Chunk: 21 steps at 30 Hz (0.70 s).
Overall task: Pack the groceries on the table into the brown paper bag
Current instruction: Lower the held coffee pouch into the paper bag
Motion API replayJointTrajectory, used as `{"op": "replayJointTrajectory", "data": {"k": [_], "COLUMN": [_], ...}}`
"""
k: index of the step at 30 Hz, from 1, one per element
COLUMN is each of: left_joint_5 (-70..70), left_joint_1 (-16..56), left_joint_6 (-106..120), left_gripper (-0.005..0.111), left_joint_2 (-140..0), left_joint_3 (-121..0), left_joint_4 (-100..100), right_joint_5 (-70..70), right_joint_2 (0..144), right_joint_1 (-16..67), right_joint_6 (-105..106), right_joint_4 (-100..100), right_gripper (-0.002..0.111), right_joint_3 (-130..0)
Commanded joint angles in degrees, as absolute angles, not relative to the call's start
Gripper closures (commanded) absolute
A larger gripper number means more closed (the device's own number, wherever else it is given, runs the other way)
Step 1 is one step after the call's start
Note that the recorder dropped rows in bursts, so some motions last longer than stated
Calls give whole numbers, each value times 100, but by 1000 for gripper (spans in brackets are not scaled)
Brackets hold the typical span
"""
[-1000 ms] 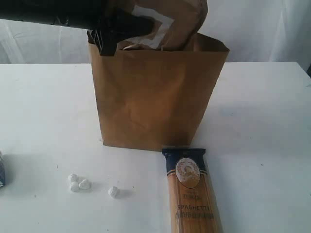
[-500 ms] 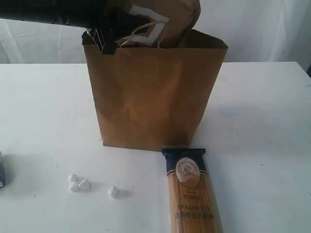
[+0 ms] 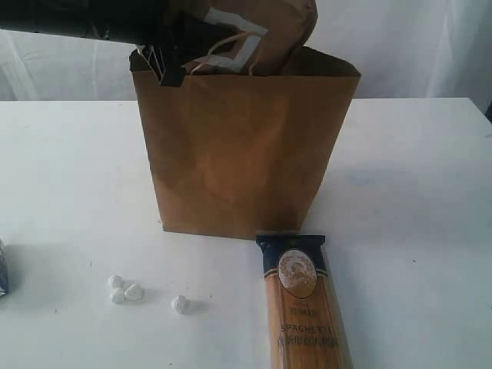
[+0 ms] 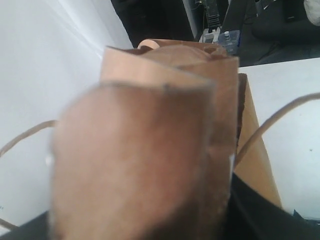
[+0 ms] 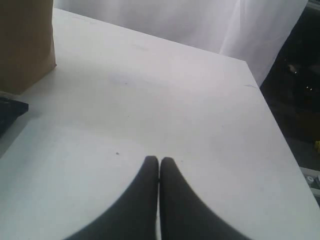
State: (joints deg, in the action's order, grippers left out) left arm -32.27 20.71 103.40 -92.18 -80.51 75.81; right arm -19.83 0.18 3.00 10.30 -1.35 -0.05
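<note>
Exterior view. Brown paper bag (image 3: 242, 146) stands upright at centre frame on the white table (image 3: 415, 177), mouth open.

Left arm reaches in from the upper left. Left gripper (image 3: 181, 54) is at the bag's upper left rim, clamped on the brown pouch (image 3: 280, 31). The pouch's white square label faces the camera. Its lower part sits inside the bag mouth and its top sticks out above the rim. In the left wrist view the pouch (image 4: 140, 165) fills most of the frame, blurred, with a bag handle loop (image 4: 280, 120) beside it.

Spaghetti packet (image 3: 304, 307) lies flat at lower centre-right, its dark end just in front of the bag's base. Small white lumps (image 3: 127, 292) are scattered at lower left. A dark object (image 3: 2, 269) is cut off by the left edge; I cannot tell what it is.

Right gripper (image 5: 159, 167): fingers pressed together, nothing between them, above bare table.
</note>
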Motion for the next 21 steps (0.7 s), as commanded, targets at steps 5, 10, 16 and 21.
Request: {"op": "replayJointTrajectory", "data": {"k": [5,10,16,21], "left_joint_5": [-3447,-3417,-3408,-3313], "left_joint_1": [2075,2075,2075,2075], "left_joint_6": [10126,10126,10126,10126], "left_gripper": [55,55,55,54], "left_joint_2": [-9158,-9158,-9158,-9158], "left_joint_3": [-8075,-8075,-8075,-8075], "left_joint_4": [7749,7749,7749,7749], "right_joint_5": [-1961,-1961,-1961,-1961], "right_joint_2": [0,0,0,0], "right_joint_1": [285,285,285,285], "right_joint_6": [918,918,918,918], "right_joint_4": [-147,-147,-147,-147], "right_gripper": [108,108,108,108], "right_joint_3": [0,0,0,0]}}
